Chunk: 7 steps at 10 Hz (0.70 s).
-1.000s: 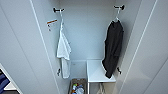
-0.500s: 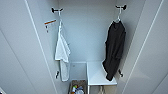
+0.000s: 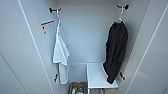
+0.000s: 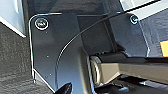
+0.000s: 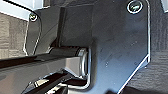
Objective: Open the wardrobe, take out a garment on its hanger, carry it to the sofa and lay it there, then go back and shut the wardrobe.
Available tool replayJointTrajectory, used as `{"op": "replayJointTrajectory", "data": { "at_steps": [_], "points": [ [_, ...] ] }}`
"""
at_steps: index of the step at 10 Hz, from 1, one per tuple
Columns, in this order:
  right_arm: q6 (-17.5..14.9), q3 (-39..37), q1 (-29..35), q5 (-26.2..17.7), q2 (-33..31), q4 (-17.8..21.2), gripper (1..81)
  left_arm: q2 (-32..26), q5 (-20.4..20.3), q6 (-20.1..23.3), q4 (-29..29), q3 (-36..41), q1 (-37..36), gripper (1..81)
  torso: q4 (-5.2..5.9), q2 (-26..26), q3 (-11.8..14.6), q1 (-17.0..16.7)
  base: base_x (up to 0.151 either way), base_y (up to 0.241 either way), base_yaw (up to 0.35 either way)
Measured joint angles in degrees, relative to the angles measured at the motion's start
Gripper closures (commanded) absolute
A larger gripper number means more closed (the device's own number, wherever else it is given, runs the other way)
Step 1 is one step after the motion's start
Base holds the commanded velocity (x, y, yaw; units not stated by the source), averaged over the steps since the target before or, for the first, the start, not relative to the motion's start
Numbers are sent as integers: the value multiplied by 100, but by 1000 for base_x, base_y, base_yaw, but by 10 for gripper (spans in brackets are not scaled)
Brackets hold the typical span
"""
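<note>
The wardrobe (image 3: 85, 37) stands open right in front of me in the head view, its white doors swung out to both sides. On its right side the black garment (image 3: 116, 50) hangs long and limp on a thin white hanger (image 3: 120, 15), whose hook sits on a dark peg near the top. The garment's lower end reaches down beside a white shelf block (image 3: 98, 75). The sofa is out of view.
A white short-sleeved shirt (image 3: 60, 53) hangs from a dark peg on the wardrobe's left side, beside an orange-marked label (image 3: 47, 23). A small box of items (image 3: 77, 88) sits on the wardrobe floor. Grey carpet (image 4: 12, 50) lies below the arms.
The whole head picture has shifted slightly, so the camera moved a little. The clothes in the wardrobe hang as before.
</note>
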Motion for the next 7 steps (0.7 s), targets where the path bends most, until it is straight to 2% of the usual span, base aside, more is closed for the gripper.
{"op": "replayJointTrajectory", "data": {
  "at_steps": [5,7],
  "points": [
    [0,0,-4,0,0,-15,10,0,2,0,1,2,5,10,0,0,0,-1,83,0,0],
    [0,0,-6,-2,2,-17,10,0,5,0,1,5,16,10,0,0,0,-3,83,-66,0]
  ]
}}
